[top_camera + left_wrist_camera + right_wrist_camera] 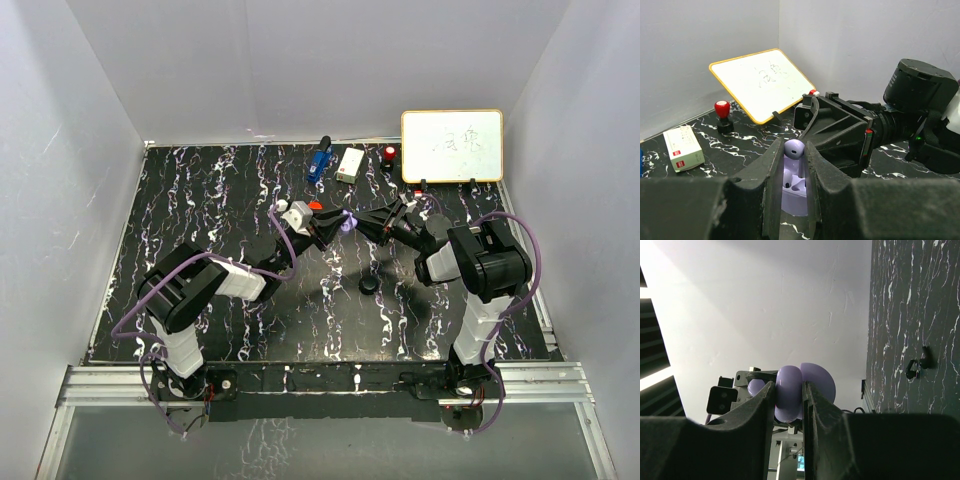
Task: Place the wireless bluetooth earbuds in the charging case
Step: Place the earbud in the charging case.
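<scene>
The lavender charging case is held up above the table, my right gripper shut on its body and its lid swung open. In the left wrist view the case faces up, with one lavender earbud seated in a socket. My left gripper is shut on a second lavender earbud directly over the case's open side. In the top view both grippers meet at mid-table, left and right. A small round black case lies on the table in front of them.
A whiteboard leans at the back right. To the left of it along the back edge stand a red-topped stamp, a white box and a blue object. White walls close the black marbled table on three sides.
</scene>
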